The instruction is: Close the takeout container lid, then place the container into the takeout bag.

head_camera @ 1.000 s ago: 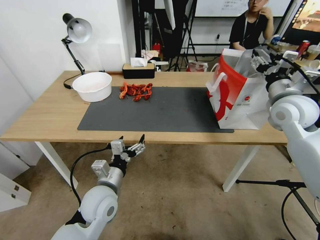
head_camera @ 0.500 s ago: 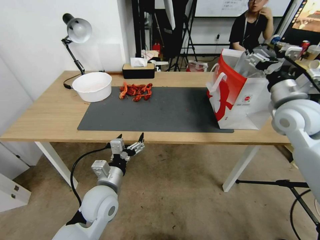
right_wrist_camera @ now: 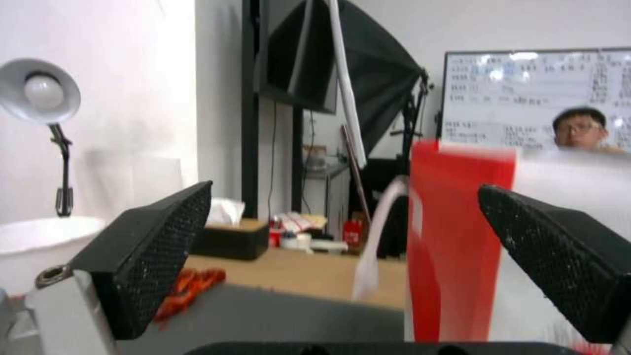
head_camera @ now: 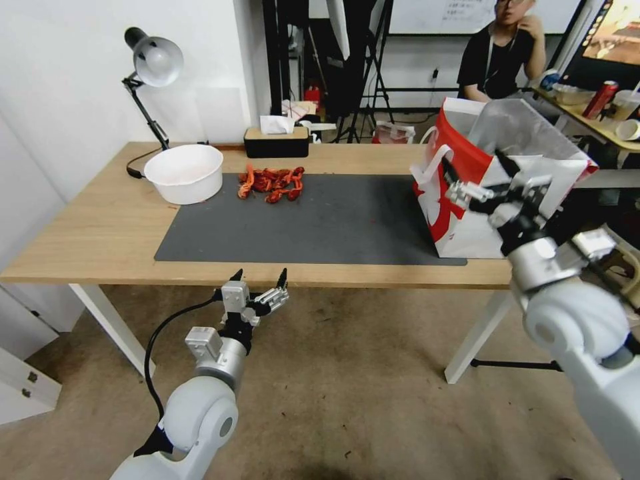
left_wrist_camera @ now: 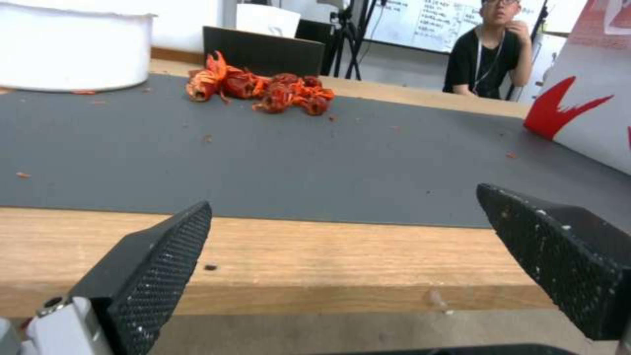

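Observation:
The takeout bag, white with a red side, stands open on the right end of the grey mat; it also shows in the wrist views. The takeout container and its lid are out of view. My right gripper hangs open and empty just in front of the bag's near face, fingers pointing toward it. My left gripper is open and empty, at the table's front edge, facing the mat.
A round white bowl and a pile of red crayfish sit at the mat's far left. A desk lamp and a black tissue box stand along the back of the wooden table.
My right arm has swung down from above the bag's mouth to in front of its near face, gripper open and empty. The left arm has hardly moved.

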### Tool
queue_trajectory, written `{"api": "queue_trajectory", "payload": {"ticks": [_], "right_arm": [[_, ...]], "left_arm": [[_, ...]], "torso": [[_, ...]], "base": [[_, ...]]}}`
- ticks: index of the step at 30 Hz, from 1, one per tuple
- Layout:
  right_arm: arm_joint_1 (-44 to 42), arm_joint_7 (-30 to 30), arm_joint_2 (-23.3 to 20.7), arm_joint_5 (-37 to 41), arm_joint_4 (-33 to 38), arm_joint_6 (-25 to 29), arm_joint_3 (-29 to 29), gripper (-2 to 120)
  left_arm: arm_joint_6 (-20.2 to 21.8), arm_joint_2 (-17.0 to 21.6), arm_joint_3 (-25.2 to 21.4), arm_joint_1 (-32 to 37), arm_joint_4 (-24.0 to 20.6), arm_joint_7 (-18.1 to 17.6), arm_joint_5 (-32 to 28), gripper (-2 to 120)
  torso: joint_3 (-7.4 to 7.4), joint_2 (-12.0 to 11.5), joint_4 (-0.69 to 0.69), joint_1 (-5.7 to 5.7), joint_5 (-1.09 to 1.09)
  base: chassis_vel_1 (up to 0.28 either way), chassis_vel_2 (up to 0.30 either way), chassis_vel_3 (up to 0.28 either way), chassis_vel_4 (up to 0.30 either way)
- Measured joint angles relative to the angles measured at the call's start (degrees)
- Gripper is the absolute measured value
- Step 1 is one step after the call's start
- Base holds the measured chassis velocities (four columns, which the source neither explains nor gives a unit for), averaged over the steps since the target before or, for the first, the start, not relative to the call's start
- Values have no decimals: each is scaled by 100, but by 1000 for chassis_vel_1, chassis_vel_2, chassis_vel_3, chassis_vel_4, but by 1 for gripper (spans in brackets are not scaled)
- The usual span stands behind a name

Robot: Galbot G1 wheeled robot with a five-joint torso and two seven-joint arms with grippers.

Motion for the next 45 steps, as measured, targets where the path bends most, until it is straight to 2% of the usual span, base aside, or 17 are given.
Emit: {"api": "queue_trajectory", "payload": {"ticks": [3,5,6,9,12,13,14,18,29,37,45], "right_arm": [[-434,-41,257,-205,54,102,65,100],[-934,-128,619,-508,43,365,121,100],[-934,-128,619,-508,43,365,121,100],[-1415,-228,1029,-854,-30,719,152,100],[-1550,-269,1145,-958,-71,877,149,100],[-1803,-312,1382,-1201,-183,1209,93,100],[-1903,-316,1481,-1309,-214,1316,77,100],[-2181,-331,1726,-1541,-315,1595,23,100],[-2334,-429,2072,-1726,-854,2080,-128,100],[-2298,-457,2112,-1782,-983,2074,-135,100],[-2292,-439,2106,-1785,-987,1971,-144,100]], "left_arm": [[-69,-16,-58,65,19,47,79,100],[-138,-33,-126,159,29,119,135,100],[-138,-33,-126,159,29,119,135,100],[-290,-52,-207,256,84,178,255,100],[-320,-53,-226,284,91,176,262,100],[-342,-53,-250,336,91,163,251,100],[-356,-54,-265,359,92,158,253,100],[-512,-54,-303,412,190,144,326,100],[-1027,-87,-322,631,458,300,519,100],[-1270,-90,-290,636,636,318,669,100],[-1316,-128,-263,628,711,289,717,100]], "torso": [[0,0,-2,0,0],[0,0,-2,0,1],[0,0,-2,0,1],[0,0,-1,-1,0],[0,0,-2,0,0],[0,0,-3,-1,1],[0,1,0,0,-1],[0,0,-2,-1,-1],[0,0,-1,-1,1],[0,0,-1,1,0],[0,0,-1,0,1]], "base": [[0,0,0,0],[0,0,0,0],[0,0,0,0],[0,0,0,0],[0,0,0,0],[0,0,0,0],[0,0,0,0],[0,0,0,0],[0,0,0,0],[0,0,0,0],[0,0,0,0]]}}
